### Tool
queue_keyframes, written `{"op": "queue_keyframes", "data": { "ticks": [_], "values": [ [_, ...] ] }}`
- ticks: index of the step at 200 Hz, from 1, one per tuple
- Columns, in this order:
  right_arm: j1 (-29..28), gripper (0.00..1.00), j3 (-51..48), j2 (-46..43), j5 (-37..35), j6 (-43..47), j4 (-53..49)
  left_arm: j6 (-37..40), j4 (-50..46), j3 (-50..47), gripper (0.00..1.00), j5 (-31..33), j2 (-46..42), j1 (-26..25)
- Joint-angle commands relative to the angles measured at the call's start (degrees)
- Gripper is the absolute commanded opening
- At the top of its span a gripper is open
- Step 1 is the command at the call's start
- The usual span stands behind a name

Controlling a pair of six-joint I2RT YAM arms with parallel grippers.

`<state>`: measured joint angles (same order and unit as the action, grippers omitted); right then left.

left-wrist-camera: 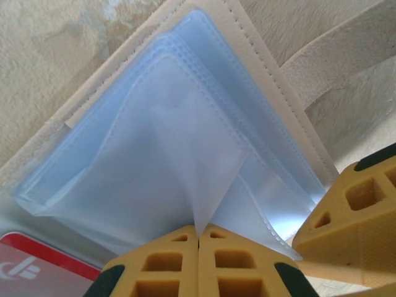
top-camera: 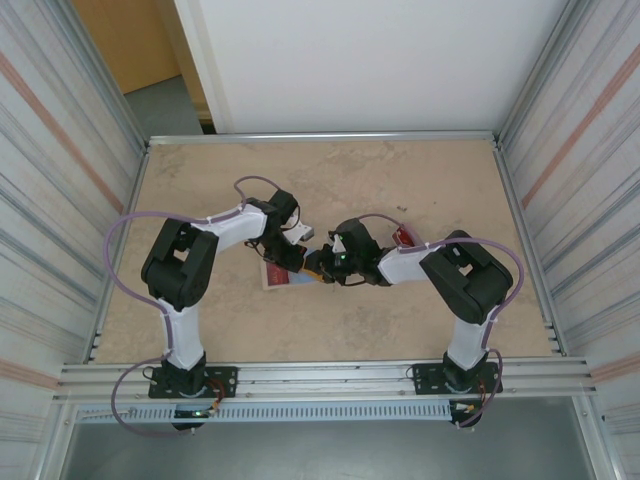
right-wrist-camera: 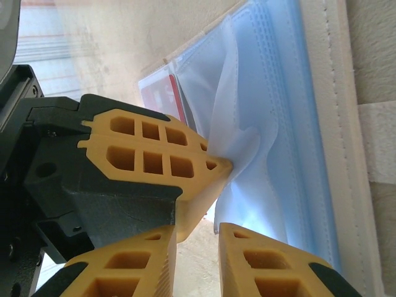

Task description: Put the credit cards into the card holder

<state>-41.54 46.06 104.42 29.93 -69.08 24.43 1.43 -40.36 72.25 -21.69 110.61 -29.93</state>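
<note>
Left arm (top-camera: 180,265) and right arm (top-camera: 465,275): black joint housings, white link covers, a lavender cable (top-camera: 110,248) looped alongside each. Black bases (top-camera: 190,380) at lower frame. Fingers (left-wrist-camera: 167,278) yellow, with rectangular moulded pockets and dark corner patches.

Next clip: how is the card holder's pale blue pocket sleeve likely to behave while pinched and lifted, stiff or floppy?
Likely floppy: where the left gripper pinches it, the pocket sleeve tents into a crease. Probably thin and light, since the layers beneath show through it. Its glossy film may be slippery, so the pinch could slide off.
</note>
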Motion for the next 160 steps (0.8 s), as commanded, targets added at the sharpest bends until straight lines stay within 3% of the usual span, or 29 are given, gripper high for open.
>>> {"op": "queue_keyframes", "data": {
  "ticks": [1, 160],
  "values": [
    [0.5, 0.24, -1.2, -0.8, -1.2, -0.2, -0.3, -0.3, -0.5, -1.0, 0.0, -1.4, 0.5, 0.6],
    [0.5, 0.17, 4.3, 2.9, -0.6, 3.8, -4.2, -0.3, -0.4, -1.1, 0.0, -1.6, 0.4, 0.7]
  ]
}}
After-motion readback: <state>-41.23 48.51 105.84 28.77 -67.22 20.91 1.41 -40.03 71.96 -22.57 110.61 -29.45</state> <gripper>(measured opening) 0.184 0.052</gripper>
